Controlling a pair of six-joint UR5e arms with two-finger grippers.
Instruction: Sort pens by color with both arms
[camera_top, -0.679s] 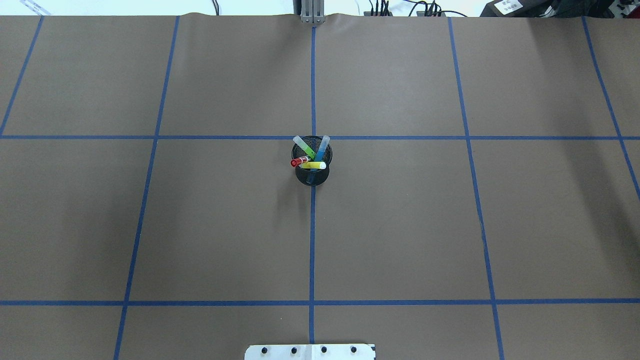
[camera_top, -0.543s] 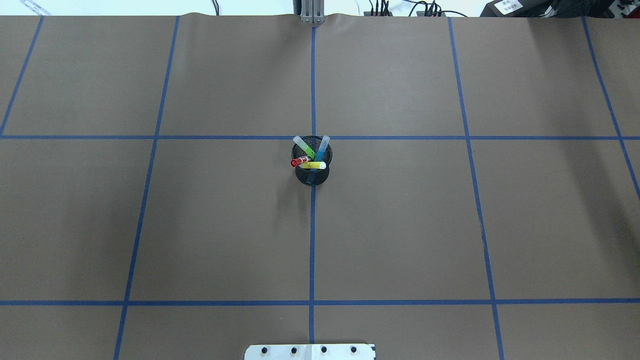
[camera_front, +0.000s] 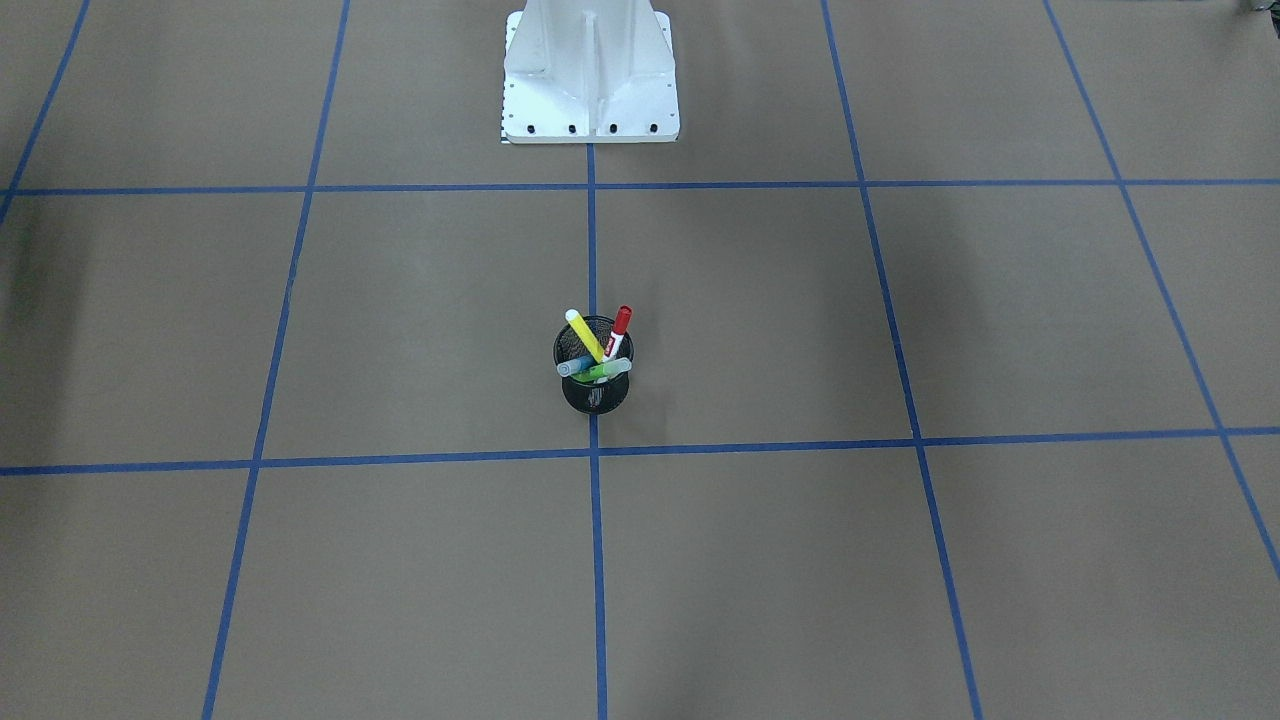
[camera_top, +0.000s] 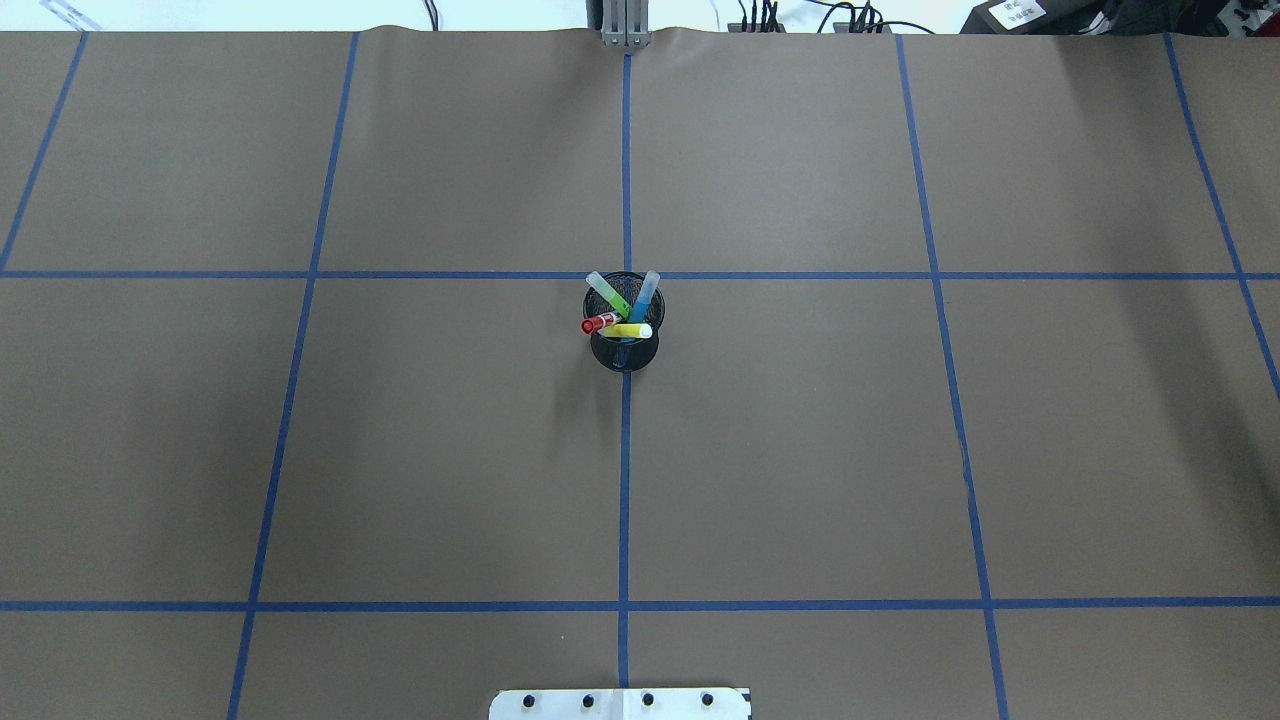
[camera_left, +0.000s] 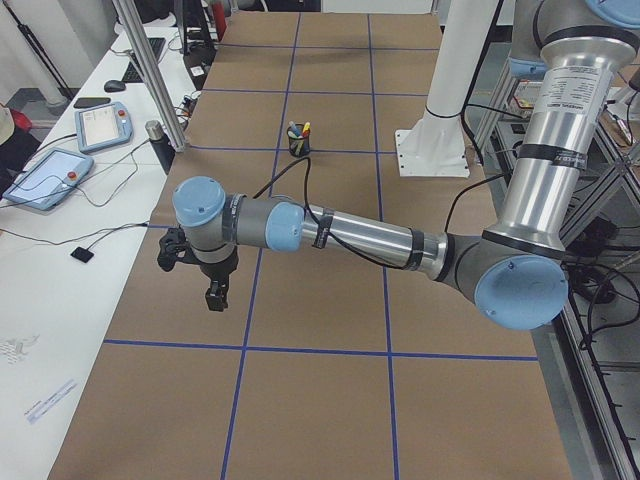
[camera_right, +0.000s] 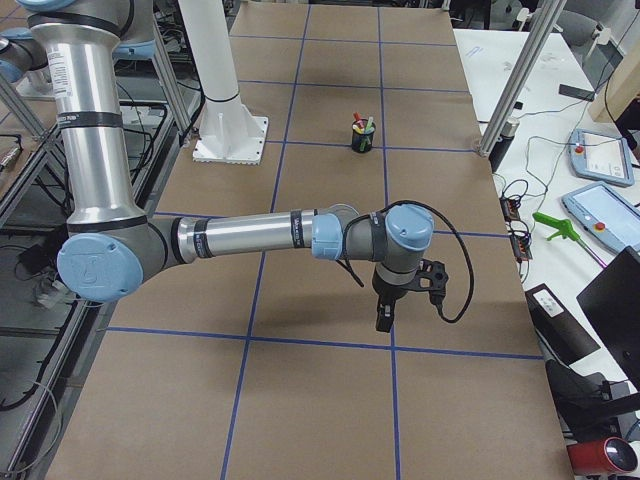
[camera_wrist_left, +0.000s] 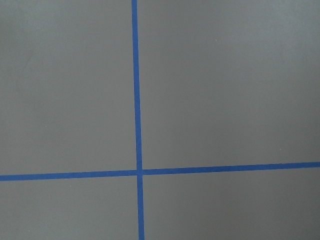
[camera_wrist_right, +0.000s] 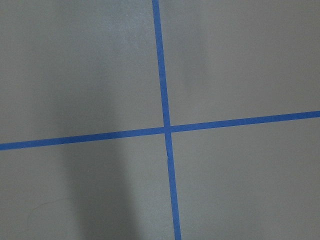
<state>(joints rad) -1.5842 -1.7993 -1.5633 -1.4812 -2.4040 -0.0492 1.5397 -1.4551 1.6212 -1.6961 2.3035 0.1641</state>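
Standing in the black mesh cup (camera_top: 625, 356) at table centre, the marker pens (camera_top: 612, 296) appear light, rigid and slick, best pinched on exposed upper barrels; whether the left gripper (camera_left: 214, 299) and right gripper (camera_right: 384, 321) are spread cannot be told.

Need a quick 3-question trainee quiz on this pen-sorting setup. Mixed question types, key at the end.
1. True or false: all four pens stand in the black mesh cup.
2. Where does the cup stand? A) on the centre tape line; B) at a corner; C) directly under a gripper.
3. Short answer: is the left gripper or the right gripper touching a pen?

Key:
1. True.
2. A.
3. No. Both hang well away from the cup, and no pen has been taken out yet.
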